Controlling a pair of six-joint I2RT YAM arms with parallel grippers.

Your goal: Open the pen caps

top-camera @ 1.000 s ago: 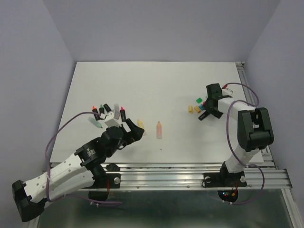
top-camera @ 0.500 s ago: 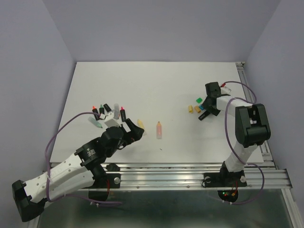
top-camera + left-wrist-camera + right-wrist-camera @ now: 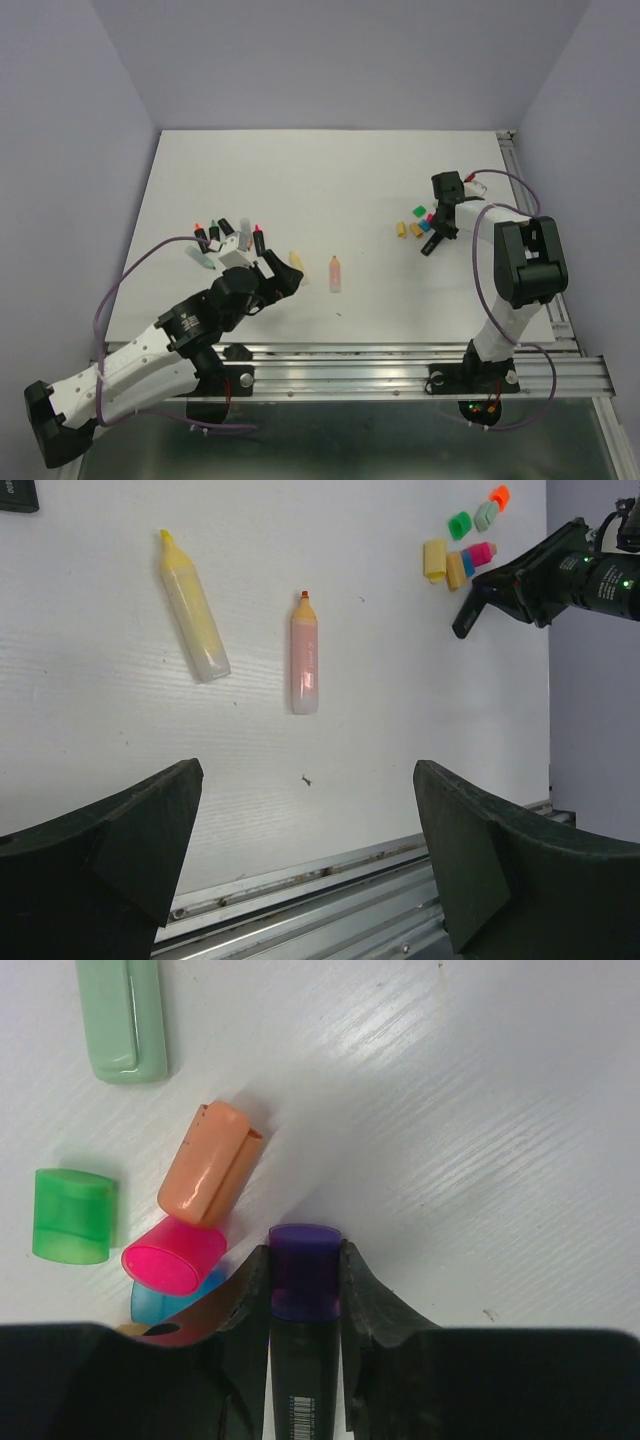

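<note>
A: Starting at the left: anything in the left gripper [image 3: 275, 279]?

B: Nothing. Spread as wide as can be, hovering over the table [image 3: 330, 180], near a yellow pen [image 3: 193, 610] and a peach pen [image 3: 305, 655]. Both flat on the surface, tips bare.

A: And further right, toward the loose caps?

B: A small huddle there: mint cap [image 3: 122, 1015], green cap [image 3: 72, 1215], orange cap [image 3: 210, 1165], pink cap [image 3: 175, 1253], plus a blue cap [image 3: 148, 1300] tucked partly under the pink. All off their pens already.

A: Then the right gripper [image 3: 304, 1248]?

B: Pinched onto the purple cap [image 3: 304, 1272], with fingers [image 3: 250, 1300] pressed against both sides, just beside the pink cap. Black pen body [image 3: 305, 1390] behind it, between the jaws, running back toward the wrist.

A: So the one cap not yet off. Any guess at the handling?

B: Probably light, hard, glossy plastic. Likely slippery, and held on by a snug snap fit. Stiff enough, by the look, to take a firm squeeze without crushing.

A: Where to take hold?

B: Across the flat sides of the cap with one gripper, mid-barrel on the black body with the other, then straight apart along the pen's length. Best to avoid a grip over the seam; risks clamping cap and barrel together.
</note>
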